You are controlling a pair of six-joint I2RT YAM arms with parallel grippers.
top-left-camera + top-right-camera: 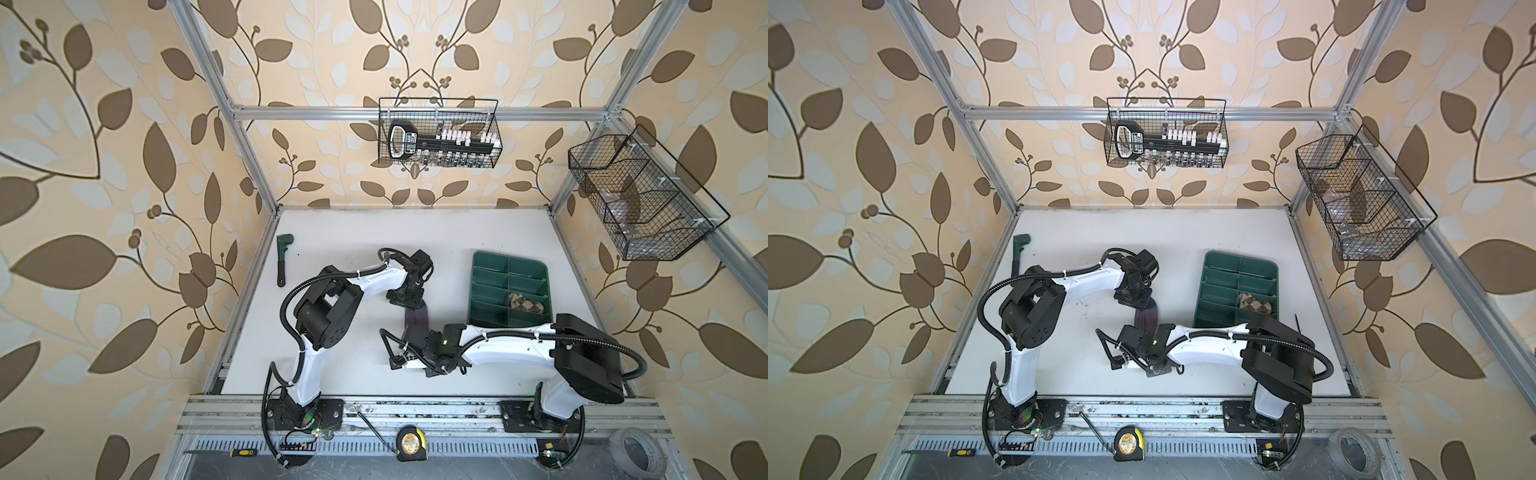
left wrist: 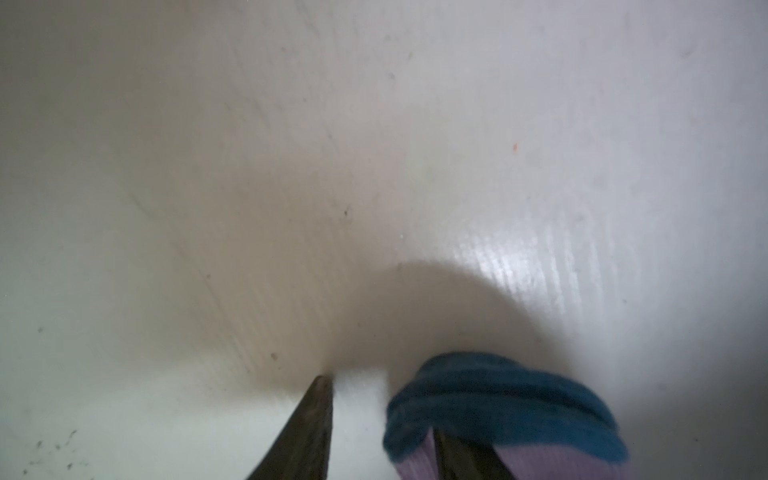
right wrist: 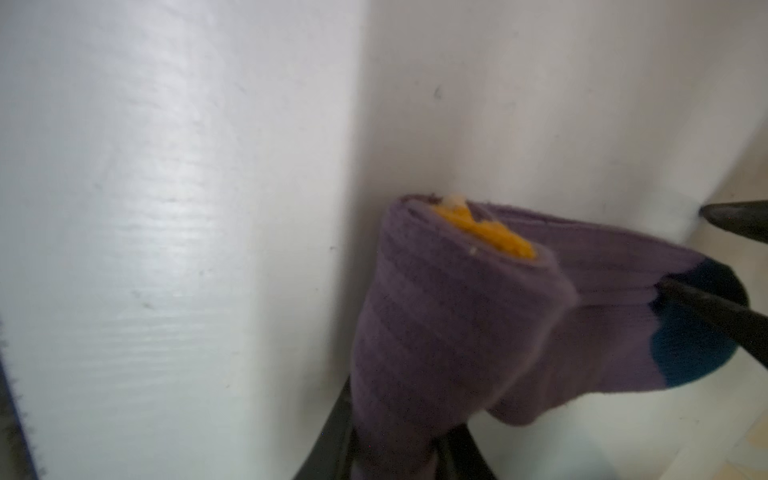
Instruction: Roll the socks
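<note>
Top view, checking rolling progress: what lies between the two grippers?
The purple sock spans from the left gripper to the right gripper, seen in both top views.

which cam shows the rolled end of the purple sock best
The right wrist view: the purple sock is close up, rolled, with its yellow cuff at the core. The left wrist view shows mostly its navy toe; both top views show only a short, partly hidden strip.
</note>
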